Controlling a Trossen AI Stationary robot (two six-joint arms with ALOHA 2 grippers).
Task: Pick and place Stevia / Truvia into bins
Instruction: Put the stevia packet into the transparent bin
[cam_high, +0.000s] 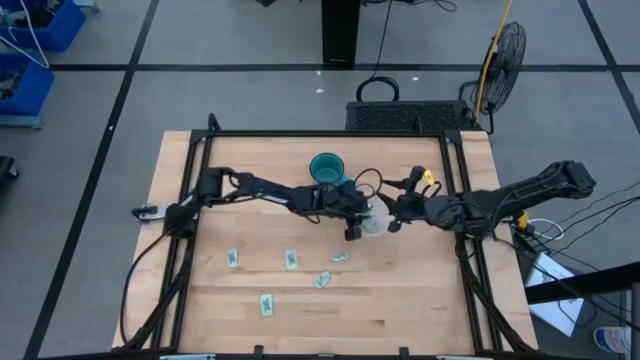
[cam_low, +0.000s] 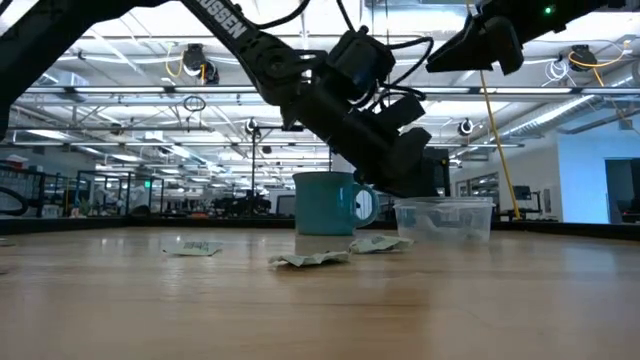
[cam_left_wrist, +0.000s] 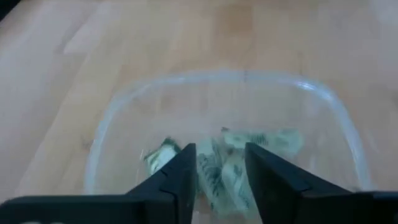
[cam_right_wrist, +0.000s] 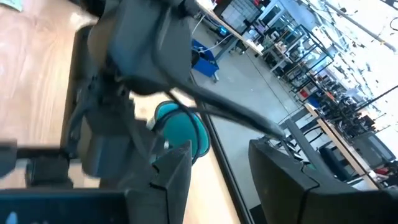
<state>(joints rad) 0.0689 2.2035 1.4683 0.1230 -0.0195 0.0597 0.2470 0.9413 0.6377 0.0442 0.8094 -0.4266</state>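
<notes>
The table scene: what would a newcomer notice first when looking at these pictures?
First, the two dark arms meeting over the middle of the wooden table, the left end effector open right above the clear container, which already holds several packets. Next, the teal mug just behind the container. Then five loose packets scattered on the nearer part of the table, while the right end effector, also open, is high above the container.

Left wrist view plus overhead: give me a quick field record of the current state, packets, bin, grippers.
left gripper: open, over the clear bin
bin contents: several green-and-white packets
packets on table: five, loose, in front of the bin, e.g.
right gripper: open, empty, high above the bin
mug: teal, upright, behind the bin
table: wood
</notes>
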